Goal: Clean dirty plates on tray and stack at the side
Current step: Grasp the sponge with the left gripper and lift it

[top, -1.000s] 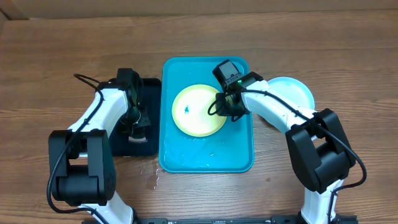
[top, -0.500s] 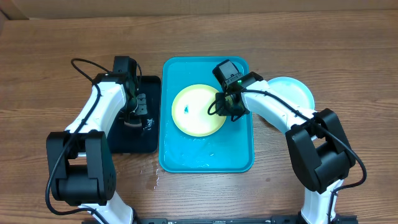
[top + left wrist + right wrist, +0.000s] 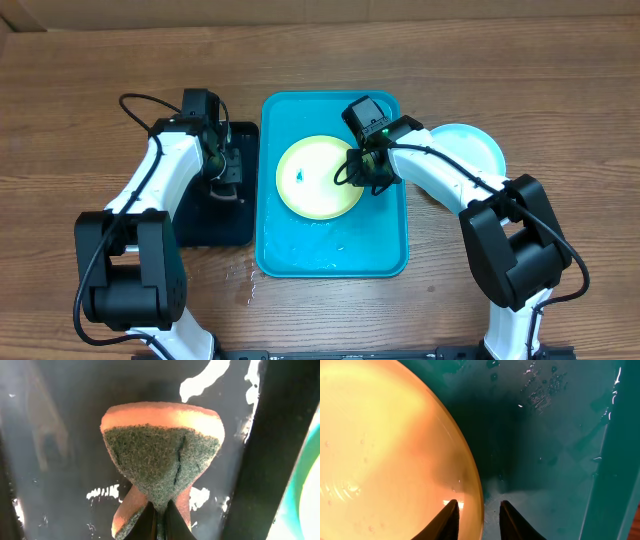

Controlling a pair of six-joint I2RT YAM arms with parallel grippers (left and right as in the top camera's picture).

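Left arm has shifted from the 6 o'clock half of the black tray (image 3: 205,225) up to about its middle. Right arm and the plate look unchanged in the overhead view.

Left end effector (image 3: 159,522): clenched on a sponge (image 3: 162,455), pinched at the waist so it flares into an hourglass. Green scouring face points at the wrist camera, with orange foam along the far edge. It hangs over the wet, glinting black tray floor. I cannot tell whether it touches the floor.

Right end effector (image 3: 479,512): released, with the fingers apart and straddling the 3 o'clock rim of the yellow-green plate (image 3: 315,185). 1 finger is over the plate and 1 is over the tray floor, with a gap visible on both sides of the rim. A green light shows on the right wrist housing.

Plates:
- The yellow-green plate lies flat in the blue tray, toward its 12 o'clock half. It has 1 small blue smudge (image 3: 300,177) at about 9 o'clock from its centre.
- The light-blue plate (image 3: 478,148) is on the tabletop (image 3: 560,80), just off the tray at 2 o'clock and partly under the right arm. I cannot tell whether anything is stacked with it.

Tray floor is wet, with water film and droplets around the plate. A few drops (image 3: 250,285) sit on the tabletop off the tray's 7 o'clock corner.
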